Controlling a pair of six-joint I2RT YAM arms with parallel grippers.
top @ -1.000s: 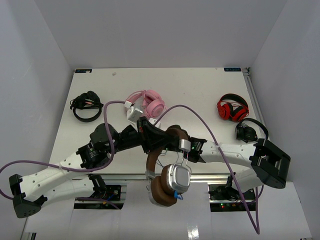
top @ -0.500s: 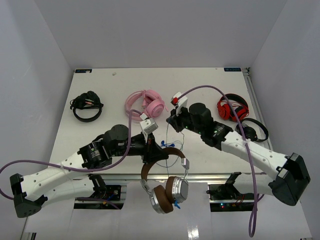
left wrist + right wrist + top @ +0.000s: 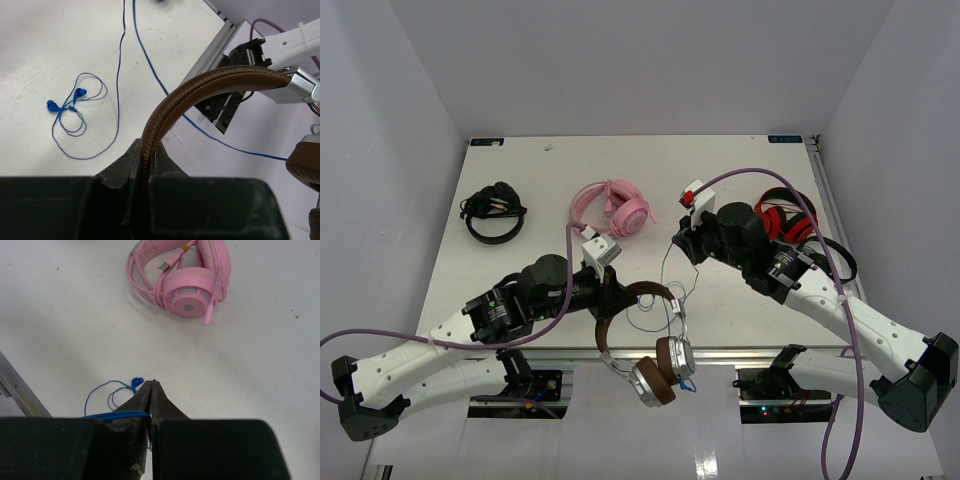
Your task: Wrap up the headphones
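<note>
Left wrist | left end effector [image 3: 145,162] clamps headphones [image 3: 220,80] by curved stitched-leather band [image 3: 162,107] | right end effector [image 3: 151,390] pinches thin blue cord [image 3: 115,414]

Headband [image 3: 200,86]: lower end hidden in left pincer [image 3: 146,151].
Ear pad [image 3: 306,162]: cut by frame edge.
Cord [image 3: 111,415]: end hidden inside right pincer [image 3: 151,386].

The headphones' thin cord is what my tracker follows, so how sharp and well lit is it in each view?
Left wrist: cord crisp, evenly lit; the left hand holding the headphones is dark and blurred. Right wrist: cord soft-focused beside the right hand, which pinches it. Top external: cord only a faint hairline; no glare.
</note>
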